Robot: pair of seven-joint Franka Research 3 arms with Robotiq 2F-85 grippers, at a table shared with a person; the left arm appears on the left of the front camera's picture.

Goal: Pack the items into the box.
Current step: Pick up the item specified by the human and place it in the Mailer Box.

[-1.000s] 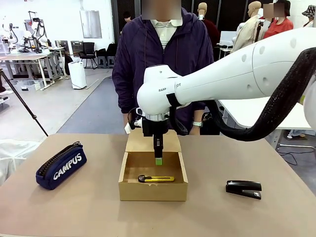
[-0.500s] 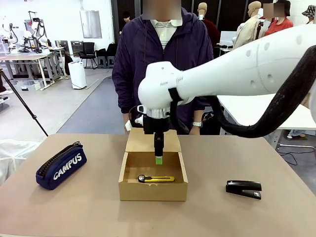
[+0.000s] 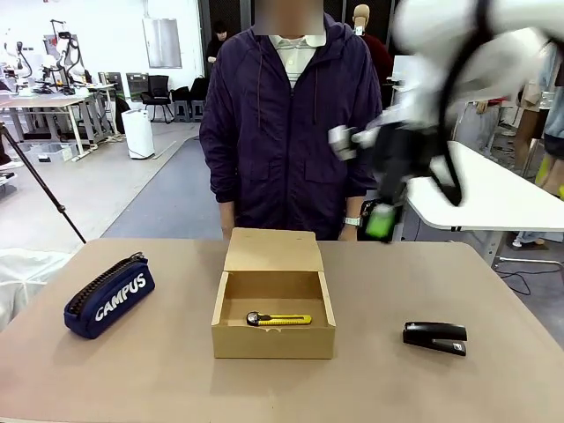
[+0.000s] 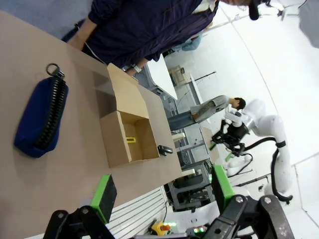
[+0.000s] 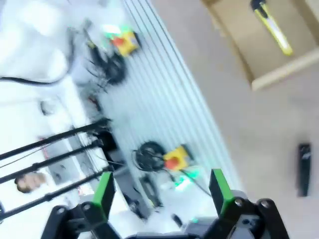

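The brown box (image 3: 273, 340) stands open mid-table with its flap lid back toward the person. The yellow-and-black utility knife (image 3: 278, 319) lies flat on its floor. The black stapler (image 3: 434, 337) rests on the table to the right of the box. My right gripper (image 3: 382, 220) is a blur high above the table's right side, well clear of both. Its own view shows the right gripper (image 5: 162, 191) open and empty, with the box (image 5: 239, 35), knife (image 5: 271, 25) and stapler (image 5: 303, 169) far below. My left gripper (image 4: 162, 191) hangs open and empty, far from the box (image 4: 117, 144).
A navy "CAMPUS" pencil case (image 3: 110, 297) lies on the table's left side. A person in a dark purple jacket (image 3: 286, 115) stands at the far edge behind the box. Bare tabletop surrounds the box.
My right gripper opened, rose out of the box and swung up to the right. The knife stays lying in the box. The stapler and pencil case have not moved.
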